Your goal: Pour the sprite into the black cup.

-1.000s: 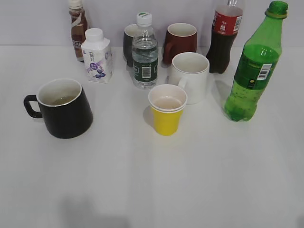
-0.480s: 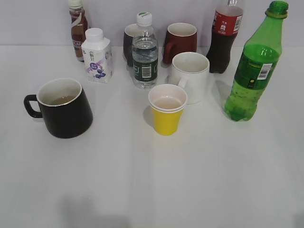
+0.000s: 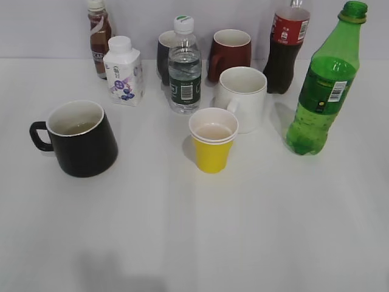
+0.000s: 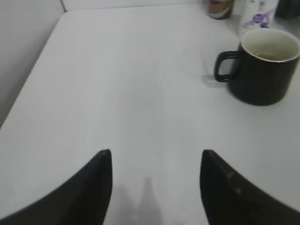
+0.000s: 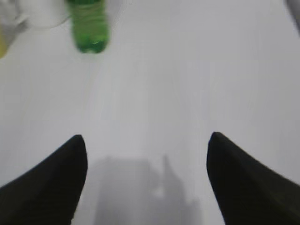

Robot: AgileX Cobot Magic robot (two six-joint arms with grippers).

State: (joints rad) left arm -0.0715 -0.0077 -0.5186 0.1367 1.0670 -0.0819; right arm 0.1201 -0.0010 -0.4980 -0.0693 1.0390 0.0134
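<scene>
The sprite (image 3: 325, 85) is a tall green bottle standing upright at the right of the table; its base shows in the right wrist view (image 5: 88, 24). The black cup (image 3: 82, 139) stands at the left with its handle to the left and a little liquid inside; it shows in the left wrist view (image 4: 265, 65). My left gripper (image 4: 155, 161) is open and empty over bare table, near and left of the cup. My right gripper (image 5: 147, 150) is open and empty over bare table, well short of the bottle. Neither gripper shows in the exterior view.
A yellow paper cup (image 3: 213, 140) stands in the middle, a white mug (image 3: 243, 97) behind it. Along the back stand a clear water bottle (image 3: 185, 67), a white carton (image 3: 123, 72), a brown drink bottle (image 3: 99, 36), a dark mug (image 3: 165, 55), a dark red mug (image 3: 231, 53) and a cola bottle (image 3: 287, 45).
</scene>
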